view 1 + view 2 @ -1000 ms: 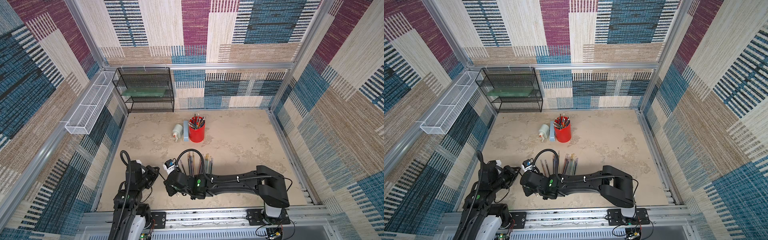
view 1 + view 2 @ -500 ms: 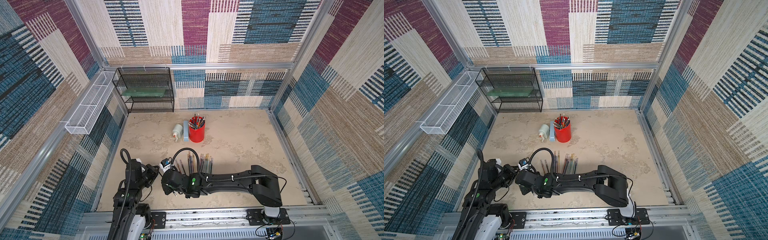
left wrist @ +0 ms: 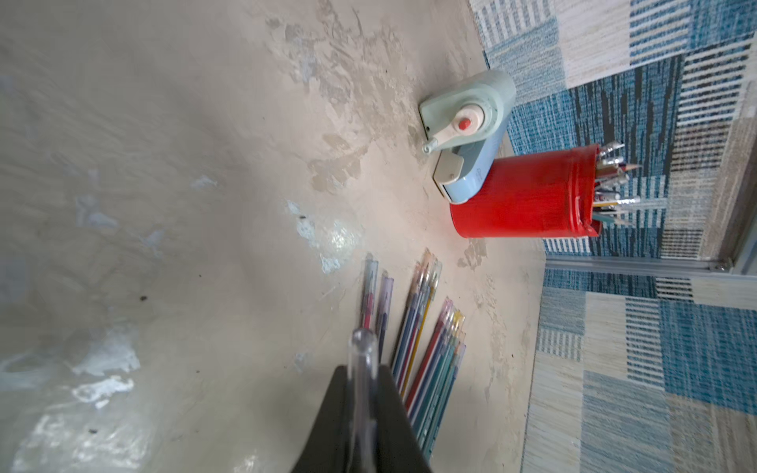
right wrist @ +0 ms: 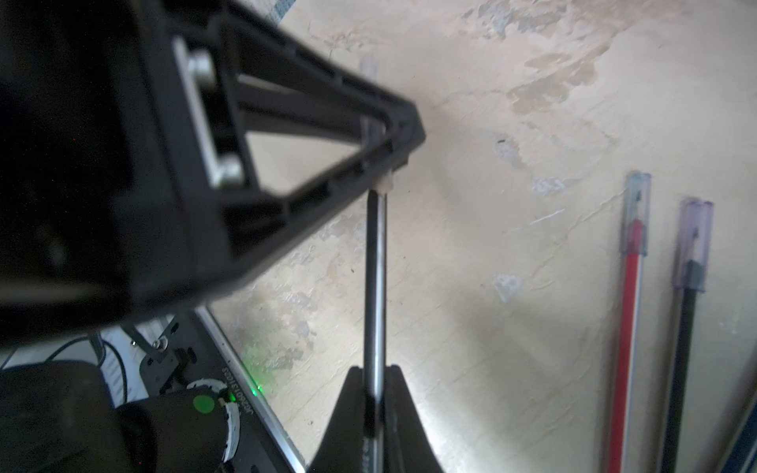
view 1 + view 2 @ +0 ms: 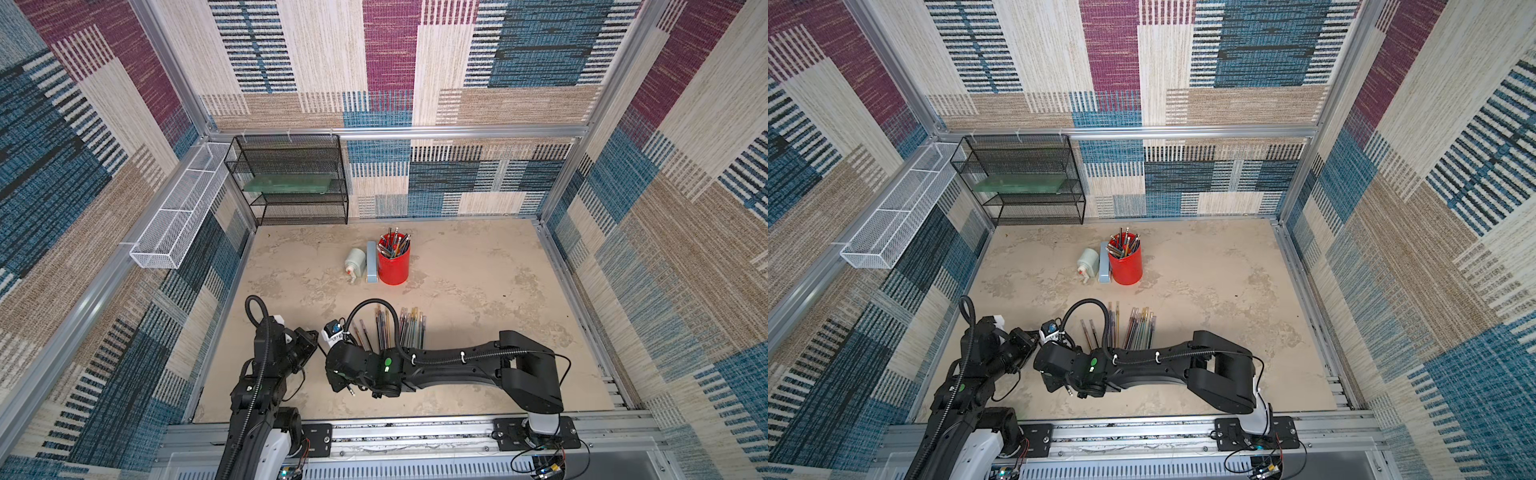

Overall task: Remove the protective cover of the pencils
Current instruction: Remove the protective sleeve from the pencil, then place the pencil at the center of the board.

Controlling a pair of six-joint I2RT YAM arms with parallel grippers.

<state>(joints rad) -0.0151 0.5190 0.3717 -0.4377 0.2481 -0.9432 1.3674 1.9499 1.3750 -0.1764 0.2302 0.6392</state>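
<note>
A dark pencil (image 4: 375,266) is stretched between my two grippers near the table's front left. My left gripper (image 3: 362,370) is shut on its clear protective cover (image 3: 362,348), which juts out past the fingertips. My right gripper (image 4: 375,376) is shut on the pencil's shaft, facing the left gripper (image 4: 385,147) a short way off. In both top views the two grippers, left (image 5: 318,347) and right (image 5: 332,365), nearly meet. The other pencils (image 5: 409,328) (image 5: 1138,328) lie in a row on the table, covers still on.
A red cup (image 5: 393,259) full of pencils stands mid-table beside a pale blue case (image 5: 372,262) and a mint crank sharpener (image 5: 355,262). A black mesh shelf (image 5: 295,178) is at the back left. A white wire basket (image 5: 174,216) hangs on the left wall.
My right arm has stayed close by the left gripper, and its jaws have closed on the pencil's shaft. The left arm has held still with the cover in its grip.
</note>
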